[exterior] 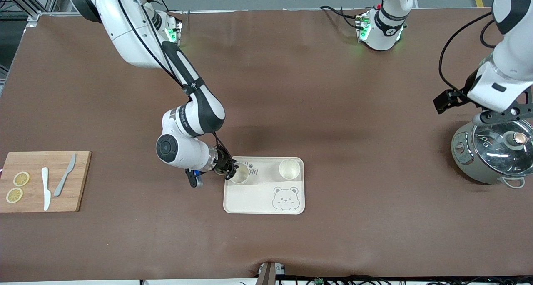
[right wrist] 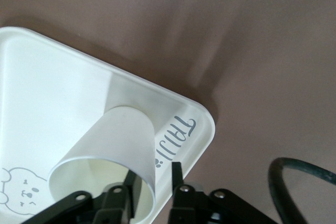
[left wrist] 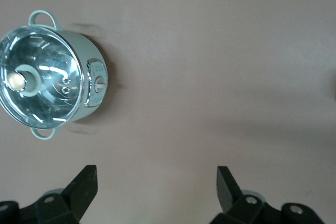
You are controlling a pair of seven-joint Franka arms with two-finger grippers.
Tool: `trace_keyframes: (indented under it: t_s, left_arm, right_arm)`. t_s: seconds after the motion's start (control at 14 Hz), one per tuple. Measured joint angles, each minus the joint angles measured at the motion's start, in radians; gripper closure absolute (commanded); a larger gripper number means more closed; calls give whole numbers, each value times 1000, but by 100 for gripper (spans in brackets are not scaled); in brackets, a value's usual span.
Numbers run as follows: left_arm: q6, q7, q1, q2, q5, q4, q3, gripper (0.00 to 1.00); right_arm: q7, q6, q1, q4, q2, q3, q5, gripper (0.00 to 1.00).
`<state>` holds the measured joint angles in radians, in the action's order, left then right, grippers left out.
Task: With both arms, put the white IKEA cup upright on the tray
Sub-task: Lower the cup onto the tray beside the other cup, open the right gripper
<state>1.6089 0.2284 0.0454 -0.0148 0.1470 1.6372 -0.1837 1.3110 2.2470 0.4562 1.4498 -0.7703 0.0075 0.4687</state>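
Note:
The cream tray (exterior: 264,201) with a bear-face drawing lies on the brown table. A white cup (exterior: 240,173) stands upright in the tray corner nearest the right arm's end. A second white cup (exterior: 289,168) stands upright in the neighbouring corner. My right gripper (exterior: 228,169) straddles the first cup's rim. In the right wrist view the gripper (right wrist: 155,179) has one finger inside the cup (right wrist: 123,140) and one outside, with a gap to the wall, over the tray (right wrist: 52,87). My left gripper (exterior: 501,115) waits open and empty above the pot; its fingers (left wrist: 84,184) show wide apart.
A grey-green pot with a glass lid (exterior: 495,151) stands at the left arm's end, also in the left wrist view (left wrist: 47,77). A bamboo cutting board (exterior: 81,193) with lemon slices (exterior: 21,178), a white knife (exterior: 46,189) and a grey knife (exterior: 64,174) lies at the right arm's end.

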Motion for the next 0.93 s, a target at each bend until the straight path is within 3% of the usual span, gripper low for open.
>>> trace_keyframes:
  t_s: [0.29,0.64,0.93]
  left_arm:
    - [-5,-135,-33,67,-1,19,73,0]
    - [-3,-166,-36,79,-7,-12,80,0]
    - [-3,-166,-36,68,-87,-25,82,0]
  right_arm:
    - [0,-4,-1,-15,7,-12,-1,0]
    - [-1,-100,0,-63,39,-14,-1,0]
    - [-31,-99,-9,-120,52,-15,-1,0]
